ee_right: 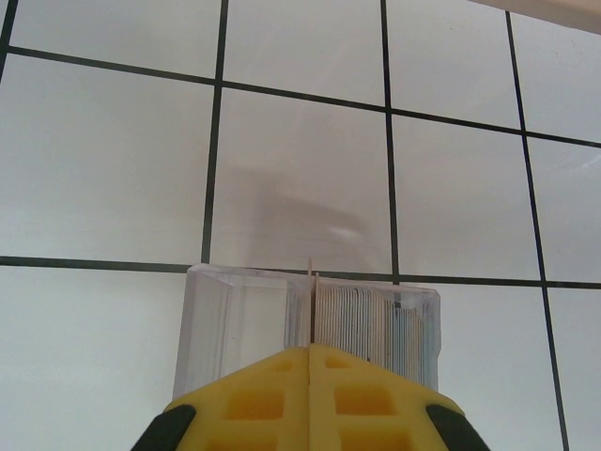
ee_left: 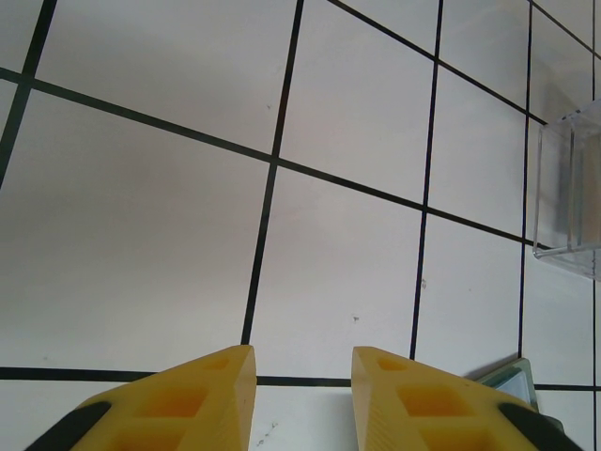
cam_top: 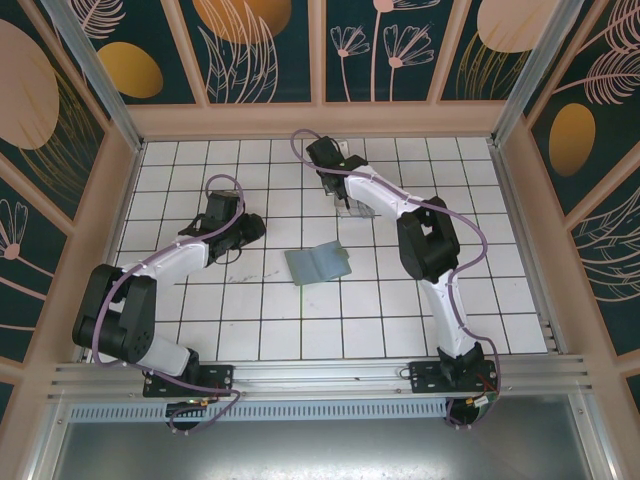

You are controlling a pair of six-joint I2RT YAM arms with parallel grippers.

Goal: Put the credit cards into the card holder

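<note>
The card holder (cam_top: 317, 264) lies flat on the tiles at mid-table, and its corner (ee_left: 512, 376) shows at the lower right of the left wrist view. Several credit cards (ee_right: 376, 324) stand on edge in a clear plastic box (ee_right: 225, 319) at the back of the table (cam_top: 350, 207). My right gripper (ee_right: 311, 349) hangs over that box (cam_top: 340, 195), shut on one thin credit card (ee_right: 311, 305) seen edge-on between its fingers. My left gripper (ee_left: 302, 362) stands open and empty above bare tiles, left of the card holder (cam_top: 255, 230).
White tiled floor with black grid lines (cam_top: 250, 320). Wooden walls (cam_top: 320, 118) close in the back and both sides. The clear box (ee_left: 568, 188) sits at the right edge of the left wrist view.
</note>
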